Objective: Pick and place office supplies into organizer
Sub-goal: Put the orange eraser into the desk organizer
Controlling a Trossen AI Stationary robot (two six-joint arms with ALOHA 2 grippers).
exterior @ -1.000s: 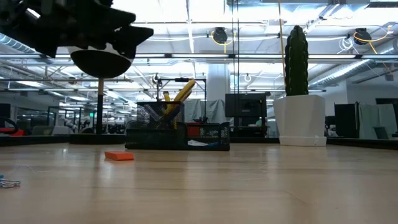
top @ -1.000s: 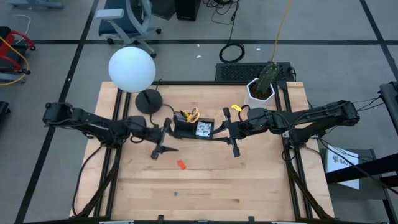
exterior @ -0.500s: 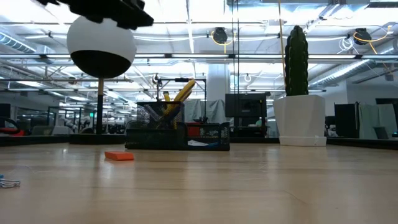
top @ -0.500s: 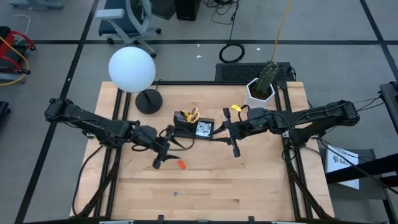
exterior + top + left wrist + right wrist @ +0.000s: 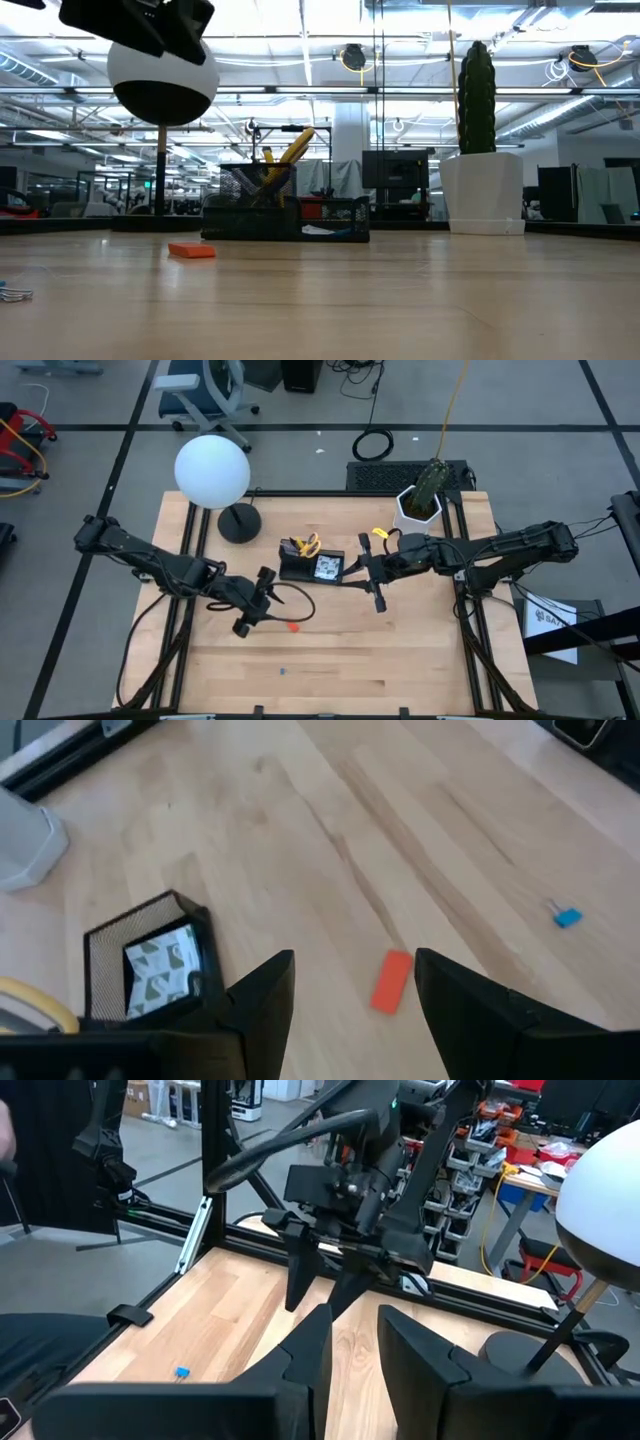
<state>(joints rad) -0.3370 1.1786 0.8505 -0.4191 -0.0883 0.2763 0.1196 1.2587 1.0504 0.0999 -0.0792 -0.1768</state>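
Overhead, your left tool (image 5: 262, 603) hangs spread just beside the small red eraser (image 5: 292, 626), which lies on the bare wooden surface (image 5: 400, 650) in front of the black organizer (image 5: 312, 567); a second ago that tool sat nearer the organizer, so it has swung out toward the eraser. Your right tool (image 5: 371, 588) waits beside the organizer, its fingers a little apart and empty. At table height, the eraser (image 5: 192, 250) lies flat, scissors (image 5: 290, 152) already standing in the organizer (image 5: 285, 210). From the left wrist, the eraser (image 5: 391, 981) shows between the spread fingers (image 5: 262, 1005). Centre over it, descend squarely, and close across its narrow width.
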